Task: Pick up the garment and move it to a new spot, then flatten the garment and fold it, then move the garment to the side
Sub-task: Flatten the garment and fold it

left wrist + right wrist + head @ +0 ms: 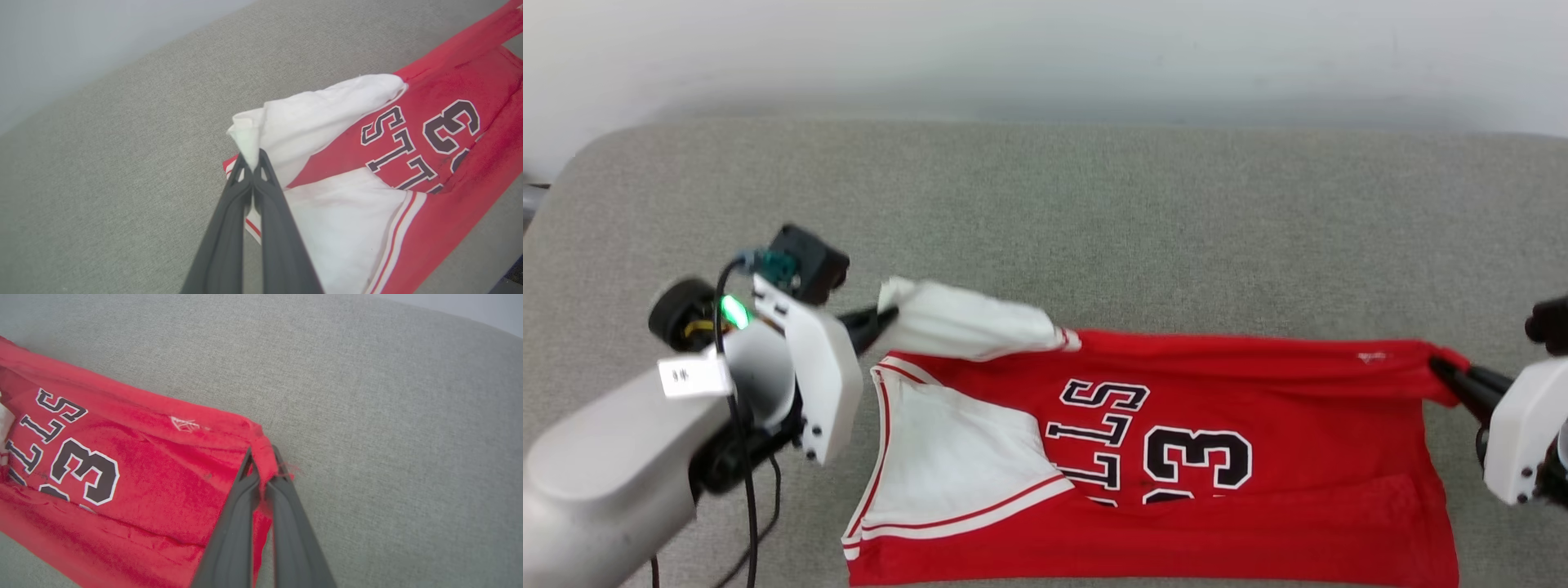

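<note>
The garment (1176, 457) is a red jersey with white sleeves, black lettering and the number 23, spread sideways across the grey cushion. My left gripper (886, 317) is shut on the tip of a white sleeve (249, 139), lifting it off the surface. My right gripper (1441, 369) is shut on the far red hem corner (263, 455). The cloth runs taut between the two grips along its far edge. The garment's near edge runs off the bottom of the head view.
The grey fabric cushion (1045, 212) stretches wide behind the garment, ending at a pale wall (1045, 49). A black cable (747, 490) hangs from my left forearm at the lower left.
</note>
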`<state>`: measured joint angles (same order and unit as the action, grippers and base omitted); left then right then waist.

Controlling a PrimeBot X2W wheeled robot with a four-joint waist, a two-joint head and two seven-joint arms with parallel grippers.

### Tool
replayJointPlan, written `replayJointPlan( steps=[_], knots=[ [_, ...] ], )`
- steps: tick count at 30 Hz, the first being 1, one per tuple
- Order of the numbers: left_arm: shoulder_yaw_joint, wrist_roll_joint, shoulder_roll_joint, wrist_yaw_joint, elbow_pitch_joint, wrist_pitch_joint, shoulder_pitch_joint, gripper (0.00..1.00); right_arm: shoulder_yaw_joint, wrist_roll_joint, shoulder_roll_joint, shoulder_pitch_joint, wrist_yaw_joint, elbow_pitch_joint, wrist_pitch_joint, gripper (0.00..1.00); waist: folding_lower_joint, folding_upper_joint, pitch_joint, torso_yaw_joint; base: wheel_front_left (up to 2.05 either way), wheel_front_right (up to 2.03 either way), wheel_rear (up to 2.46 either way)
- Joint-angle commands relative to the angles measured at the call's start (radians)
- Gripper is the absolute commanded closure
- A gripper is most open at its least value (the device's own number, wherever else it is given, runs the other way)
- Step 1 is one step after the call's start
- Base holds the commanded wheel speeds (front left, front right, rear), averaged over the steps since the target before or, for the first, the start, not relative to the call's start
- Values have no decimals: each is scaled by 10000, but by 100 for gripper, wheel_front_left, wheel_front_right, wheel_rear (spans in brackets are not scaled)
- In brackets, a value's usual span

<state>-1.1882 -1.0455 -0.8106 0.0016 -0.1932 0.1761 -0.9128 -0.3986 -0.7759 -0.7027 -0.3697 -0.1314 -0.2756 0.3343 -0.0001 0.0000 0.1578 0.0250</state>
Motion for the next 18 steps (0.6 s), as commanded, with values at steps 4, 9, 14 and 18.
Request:
replayJointPlan(
  steps=[4,9,14,18],
  knots=[
    [-201,-332,-448,545,682,-369,1324,100,497,3,201,1378,16,594,-49,100,1,0,-499,44,0,0,0],
    [-268,-670,-706,931,1110,-720,2281,100,845,7,403,2411,16,1035,64,100,1,0,-668,77,0,0,0],
    [-386,-924,-644,1066,1098,-1010,3029,100,1150,81,568,3136,16,1229,213,100,1,0,-685,76,0,0,0],
    [-464,-1058,-435,1071,858,-1170,3421,100,1327,109,686,3485,16,1123,311,100,1,0,-571,82,0,0,0]
  ],
)
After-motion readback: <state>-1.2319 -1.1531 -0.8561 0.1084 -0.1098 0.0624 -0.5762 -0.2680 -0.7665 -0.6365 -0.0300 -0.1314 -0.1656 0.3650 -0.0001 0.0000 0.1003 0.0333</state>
